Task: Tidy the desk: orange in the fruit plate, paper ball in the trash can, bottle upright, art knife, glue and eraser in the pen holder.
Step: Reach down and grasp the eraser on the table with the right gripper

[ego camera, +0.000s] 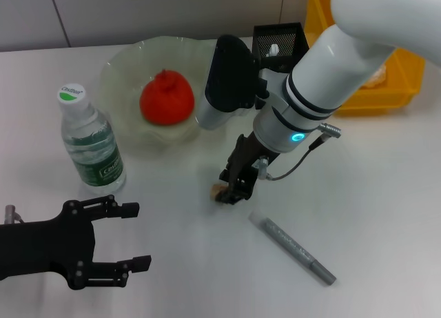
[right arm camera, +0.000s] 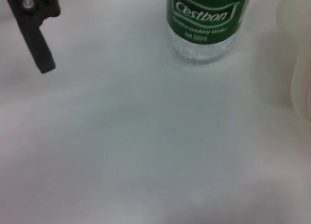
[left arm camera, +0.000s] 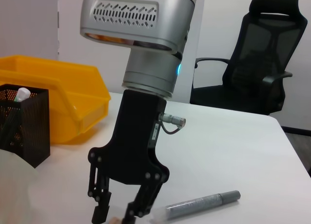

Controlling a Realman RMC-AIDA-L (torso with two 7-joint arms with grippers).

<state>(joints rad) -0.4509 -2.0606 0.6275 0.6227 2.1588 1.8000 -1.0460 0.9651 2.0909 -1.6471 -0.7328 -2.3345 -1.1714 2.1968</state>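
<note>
Right tool (ego camera: 227, 194) angled down at the table, closing around small eraser (ego camera: 218, 191), left tool (ego camera: 131, 236) spread wide, parked low.

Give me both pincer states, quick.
Left pincer: open, empty, parked near the bottle.
Right pincer: down around a small object on the table; grip cannot be told.

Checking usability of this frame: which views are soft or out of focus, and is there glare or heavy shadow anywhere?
Head view: evenly lit, sharp; soft shadow under the right gripper, no glare on the bottle. Left wrist view: crisp on the gripper and the art knife. Right wrist view: soft throughout, the bottle's label still legible, table washed pale.
</note>
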